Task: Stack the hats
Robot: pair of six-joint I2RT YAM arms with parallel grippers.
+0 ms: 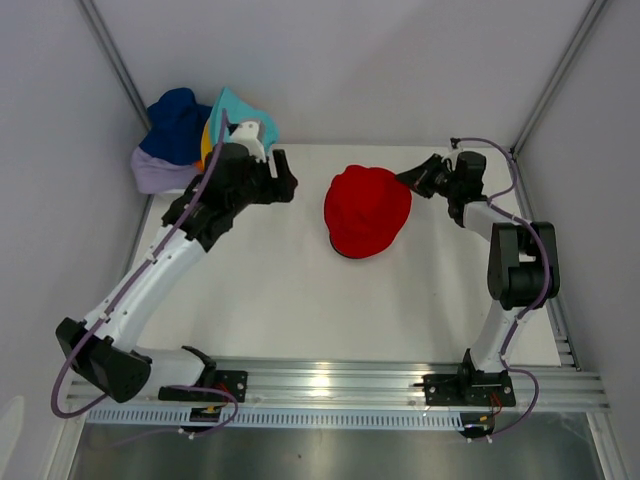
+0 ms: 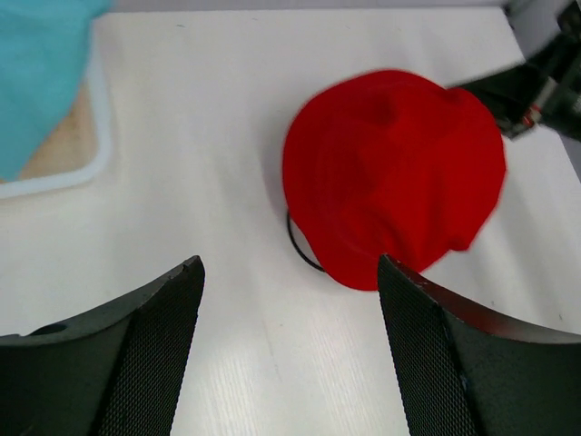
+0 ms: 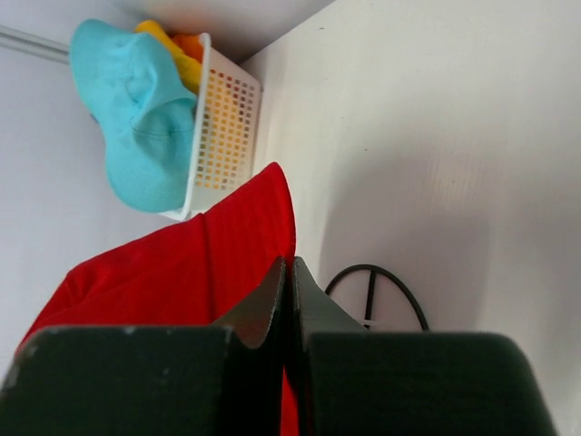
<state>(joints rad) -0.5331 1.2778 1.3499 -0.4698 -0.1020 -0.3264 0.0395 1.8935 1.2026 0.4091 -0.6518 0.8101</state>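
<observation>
Nearest you, both arm bases are bolted to the aluminium rail (image 1: pixel 330 380) at the table's (image 1: pixel 280 310) front edge.

Mid-table: the red hat (image 1: pixel 367 208) lies right of centre, crown up, draped over the black wire frame (image 2: pixel 298 247). Only an arc of the frame's ring shows beneath the brim.

Your right gripper (image 3: pixel 290 272) meets the red hat at its far-right edge. Its fingers are pressed together on the brim. In the right wrist view a thin strip of red shows between them, and the brim stands lifted beside them.

Your left gripper (image 1: pixel 283 185) hangs over bare table to the left of the red hat, apart from it. Its jaws are spread wide and hold nothing. In the left wrist view the hat appears beyond the gap between the two fingers.

Far left corner: the white lattice basket (image 3: pixel 222 136) holds the other hats. The teal hat (image 1: pixel 238 115) hangs over its right-hand wall. The navy hat (image 1: pixel 178 125) sits on top, with the lavender hat (image 1: pixel 160 172) below it on the near-left side. The orange hat (image 3: pixel 188 44) and the yellow hat (image 3: pixel 154 32) peek out behind the teal one.
</observation>
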